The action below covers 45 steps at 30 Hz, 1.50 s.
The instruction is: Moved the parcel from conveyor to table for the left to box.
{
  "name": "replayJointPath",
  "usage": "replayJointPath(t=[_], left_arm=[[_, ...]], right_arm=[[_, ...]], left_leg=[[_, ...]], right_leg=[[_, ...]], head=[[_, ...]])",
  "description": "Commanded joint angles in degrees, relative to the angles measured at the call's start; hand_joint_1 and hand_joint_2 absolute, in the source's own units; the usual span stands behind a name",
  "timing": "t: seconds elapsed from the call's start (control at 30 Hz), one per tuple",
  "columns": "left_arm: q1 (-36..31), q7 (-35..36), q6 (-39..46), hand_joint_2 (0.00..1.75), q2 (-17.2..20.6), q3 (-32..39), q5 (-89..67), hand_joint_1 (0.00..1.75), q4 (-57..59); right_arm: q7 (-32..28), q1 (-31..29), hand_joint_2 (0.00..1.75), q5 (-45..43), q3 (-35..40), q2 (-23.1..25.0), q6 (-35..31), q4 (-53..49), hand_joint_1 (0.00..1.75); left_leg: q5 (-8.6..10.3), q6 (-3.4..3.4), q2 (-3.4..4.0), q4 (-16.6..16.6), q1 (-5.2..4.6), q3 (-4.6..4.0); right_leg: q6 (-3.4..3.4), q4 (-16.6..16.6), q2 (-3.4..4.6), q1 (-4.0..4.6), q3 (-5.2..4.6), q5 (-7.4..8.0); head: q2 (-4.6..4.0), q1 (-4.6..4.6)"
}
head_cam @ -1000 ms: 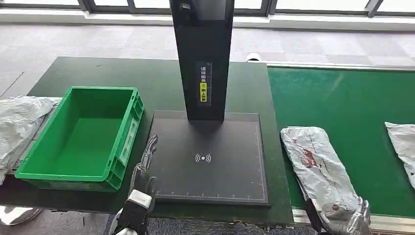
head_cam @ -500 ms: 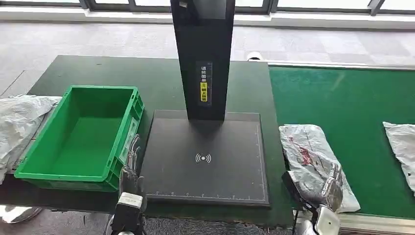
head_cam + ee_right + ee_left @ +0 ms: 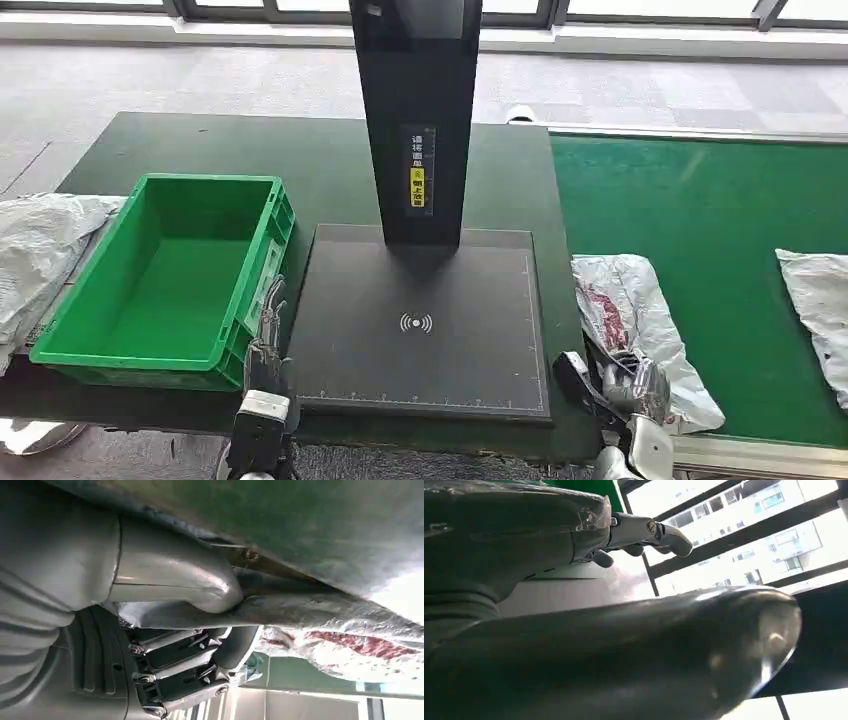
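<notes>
Right hand (image 3: 632,385) grips the parcel's (image 3: 640,320) near end.

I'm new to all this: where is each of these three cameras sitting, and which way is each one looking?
Head view: high on the robot, looking forward and down at the green crate, black scanner pad and conveyor; both hands show at the bottom edge.
Left wrist view: behind the left hand, looking up toward windows.
Right wrist view: behind the right hand, close under the grey parcel.
Shared: head and right wrist views both show the parcel held by the right hand.
</notes>
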Motion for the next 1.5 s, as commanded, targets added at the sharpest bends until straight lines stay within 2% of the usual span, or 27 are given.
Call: replayJointPath(t=[0.03, 0.27, 0.4, 0.47, 0.53, 0.6, 0.67, 0.7, 0.73, 0.77, 0.8, 0.83, 0.87, 0.9, 0.97, 1.0, 1.03, 1.07, 1.5], left_arm=[[1.0, 0.7, 1.9, 0.0, 0.0, -0.9, 0.7, 0.0, 2.5], [0.8, -1.3, 8.8, 0.0, 0.8, -2.9, 4.8, 0.0, 4.2], [0.1, -4.7, 16.6, 0.0, 3.8, -8.7, 11.2, 0.0, 7.5], [-0.5, -6.3, 20.9, 0.0, 5.5, -11.8, 15.0, 0.0, 9.2], [0.4, -9.0, 22.0, 0.0, 5.4, -11.8, 17.1, 0.0, 10.5], [1.4, -9.0, 22.0, 0.0, 4.8, -11.0, 16.3, 0.0, 10.0], [1.8, -9.0, 22.0, 0.0, 4.8, -10.7, 16.1, 0.0, 10.2], [1.7, -9.0, 22.0, 0.0, 5.1, -10.5, 16.4, 0.0, 11.0], [1.5, -9.0, 22.0, 0.0, 5.6, -10.6, 16.9, 0.0, 11.7], [1.0, -9.0, 22.0, 0.0, 6.6, -10.7, 17.7, 0.0, 13.2], [-0.1, -9.0, 22.0, 0.0, 8.8, -11.4, 20.3, 0.0, 13.7], [-1.7, -9.0, 21.9, 0.0, 11.3, -12.8, 21.2, 0.0, 19.1], [-3.7, -9.0, 22.0, 0.0, 13.2, -14.2, 23.6, 0.0, 20.9], [-3.7, -9.0, 22.0, 0.0, 13.2, -14.2, 23.6, 0.0, 20.9], [-7.8, -9.0, 21.1, 0.0, 18.1, -17.7, 28.5, 0.0, 24.9], [-9.5, -9.0, 20.3, 0.0, 19.1, -18.8, 29.7, 0.0, 26.4], [-9.9, -9.0, 19.9, 0.0, 19.3, -19.2, 29.9, 0.0, 26.9], [-11.3, -9.0, 18.9, 0.0, 19.8, -19.7, 30.3, 0.0, 28.0], [-11.3, -9.0, 18.9, 0.0, 19.8, -19.7, 30.3, 0.0, 28.0]], right_arm=[[-0.7, -3.1, 1.75, -0.9, 5.2, 0.4, 5.9, 6.7, 1.75], [1.7, -6.7, 1.75, 0.7, 9.3, 1.0, 10.0, 10.6, 1.75], [3.2, -8.5, 1.75, 0.6, 11.4, 1.5, 9.8, 10.8, 1.75], [3.2, -9.3, 1.75, 0.1, 11.9, 1.9, 6.8, 10.0, 1.75], [0.7, -10.2, 1.75, -2.0, 11.2, 2.9, -1.8, 6.6, 1.75], [-4.8, -9.6, 1.75, -7.3, 9.9, 4.0, -9.2, 1.3, 1.75], [-14.4, -4.5, 1.75, -14.4, 6.8, 6.5, -9.2, -14.4, 1.75], [-22.1, -2.2, 1.75, -21.0, 4.3, 8.1, -9.2, -21.2, 1.75], [-25.9, -1.2, 1.75, -23.0, 3.0, 9.1, -9.2, -23.8, 1.75], [-33.2, -0.3, 1.75, -30.1, 0.5, 10.9, -9.2, -26.1, 1.75], [-34.2, 0.0, 1.75, -31.6, 0.6, 11.0, -9.2, -26.6, 1.75], [-40.2, 4.4, 1.75, -44.1, 3.0, 11.6, -9.2, -37.1, 1.75], [-40.2, 6.7, 1.75, -46.2, 4.4, 11.3, -9.2, -40.8, 1.75], [-40.2, 6.7, 1.75, -46.2, 4.4, 11.3, -9.2, -40.8, 1.75], [-40.2, 11.8, 1.75, -49.0, 5.4, 11.8, -9.2, -50.7, 1.75], [-40.2, 13.3, 1.75, -50.6, 6.2, 11.8, -9.2, -54.8, 1.75], [-40.2, 13.7, 1.75, -50.6, 6.7, 11.8, -9.2, -55.5, 1.75], [-40.2, 14.3, 1.75, -49.7, 7.0, 12.3, -9.2, -58.9, 1.75], [-40.2, 14.3, 1.75, -49.7, 7.0, 12.3, -9.2, -58.9, 1.75]], left_leg=[[0.01, -0.02, 0.17, -0.1, 0.05, 0.06], [0.03, -0.03, 0.38, -0.1, 0.06, 0.12], [-0.18, -0.22, 0.92, -0.1, 0.04, -0.14], [-0.04, -0.27, 1.03, -0.2, 0.06, -0.23], [-0.09, -0.32, 1.25, -0.2, 0.03, -0.1], [-0.07, -0.37, 1.37, -0.2, 0.07, -0.15], [-0.06, -0.43, 1.44, -0.2, 0.15, -0.26], [-0.04, -0.51, 1.41, -0.1, 0.14, -0.33], [-0.02, -0.58, 1.35, -0.1, 0.15, -0.34], [0.02, -0.59, 1.23, -0.2, 0.16, -0.37], [0.14, -0.54, 0.91, -0.2, 0.17, -0.1], [0.2, -0.57, 0.71, -0.2, 0.19, 0.08], [0.31, -0.66, 0.37, -0.4, 0.19, 0.11], [0.31, -0.66, 0.32, -0.2, 0.18, 0.03], [0.34, -0.66, 0.02, -0.3, 0.18, 0.08], [0.33, -0.66, 0.01, -0.3, 0.2, -0.03], [0.37, -0.68, -0.17, -0.3, 0.21, -0.09], [0.29, -0.65, 0.05, -0.2, 0.16, -0.13], [0.29, -0.57, 0.17, -0.2, 0.23, -0.17]], right_leg=[[-0.05, -0.1, 0.14, 0.07, 0.03, 0.07], [-0.07, -0.1, 0.35, 0.08, -0.01, 0.14], [-0.16, -0.1, 0.84, 0.14, 0.04, 0.17], [-0.23, -0.2, 0.94, 0.21, -0.07, 0.35], [-0.36, -0.1, 1.15, 0.22, -0.09, 0.36], [-0.4, -0.1, 1.27, 0.26, -0.19, 0.43], [-0.49, 0.0, 1.33, 0.25, -0.32, 0.46], [-0.55, 0.1, 1.31, 0.21, -0.39, 0.44], [-0.58, 0.1, 1.25, 0.2, -0.43, 0.39], [-0.64, 0.1, 1.12, 0.2, -0.44, 0.4], [-0.62, 0.1, 0.82, 0.19, -0.45, 0.36], [-0.63, 0.1, 0.62, 0.22, -0.39, 0.3], [-0.67, 0.0, 0.33, 0.24, -0.29, 0.26], [-0.63, 0.1, 0.29, 0.26, -0.38, 0.27], [-0.69, 0.0, -0.04, 0.3, -0.22, 0.19], [-0.69, 0.1, -0.03, 0.36, -0.32, 0.15], [-0.71, 0.1, -0.22, 0.37, -0.31, 0.14], [-0.64, 0.2, 0.01, 0.33, -0.45, 0.12], [-0.55, 0.1, 0.09, 0.25, -0.42, 0.24]], head=[[0.02, 0.0], [0.02, 0.0], [0.02, 0.0], [0.02, 0.0], [0.02, 0.0], [0.0, 0.0], [0.02, 0.02], [0.02, 0.0], [0.0, 0.0], [0.0, 0.0], [0.02, 0.0], [0.02, 0.0], [0.02, 0.0], [0.02, -0.02], [0.02, 0.0], [0.02, 0.0], [0.02, 0.0], [0.02, 0.0], [0.02, 0.0]])
